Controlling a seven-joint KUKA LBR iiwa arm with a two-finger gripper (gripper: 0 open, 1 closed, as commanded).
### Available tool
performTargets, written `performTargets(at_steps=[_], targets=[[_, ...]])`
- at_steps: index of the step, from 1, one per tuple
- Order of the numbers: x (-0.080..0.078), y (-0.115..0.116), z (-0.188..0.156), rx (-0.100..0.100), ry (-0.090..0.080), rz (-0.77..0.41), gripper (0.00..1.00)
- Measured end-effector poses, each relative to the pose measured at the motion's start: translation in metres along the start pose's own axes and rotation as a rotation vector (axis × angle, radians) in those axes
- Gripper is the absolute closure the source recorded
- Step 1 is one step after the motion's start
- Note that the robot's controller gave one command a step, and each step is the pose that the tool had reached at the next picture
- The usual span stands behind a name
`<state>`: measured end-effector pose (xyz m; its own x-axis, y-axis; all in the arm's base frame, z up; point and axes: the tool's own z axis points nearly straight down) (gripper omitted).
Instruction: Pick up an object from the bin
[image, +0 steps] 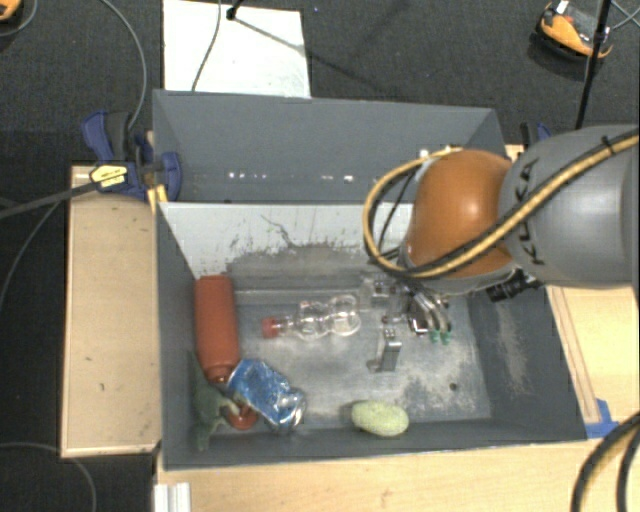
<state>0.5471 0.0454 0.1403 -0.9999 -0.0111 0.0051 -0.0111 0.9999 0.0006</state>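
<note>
My gripper (409, 340) hangs low over the bin floor right of the middle, under the orange wrist cover. It is open, with bare floor between its fingers. One finger (385, 356) points down near the floor. A clear plastic bottle with a red cap (315, 320) lies on its side just to the gripper's left, apart from it. A pale green oval lump (380, 418) rests near the front wall, below the gripper.
A red-brown cylinder (216, 322) lies along the left wall. At its lower end sit a crumpled blue drink can and a small green and red toy (216, 411) in the front left corner. The arm covers the bin's right rear.
</note>
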Motion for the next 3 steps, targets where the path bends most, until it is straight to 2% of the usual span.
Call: performTargets(at_steps=[1, 2, 3], targets=[[-0.001, 0.000, -0.004, 0.000, -0.007, 0.001, 0.00], [-0.026, 0.040, 0.033, 0.000, -0.018, 0.026, 0.00], [-0.019, 0.069, 0.064, -0.004, -0.003, 0.058, 0.00]])
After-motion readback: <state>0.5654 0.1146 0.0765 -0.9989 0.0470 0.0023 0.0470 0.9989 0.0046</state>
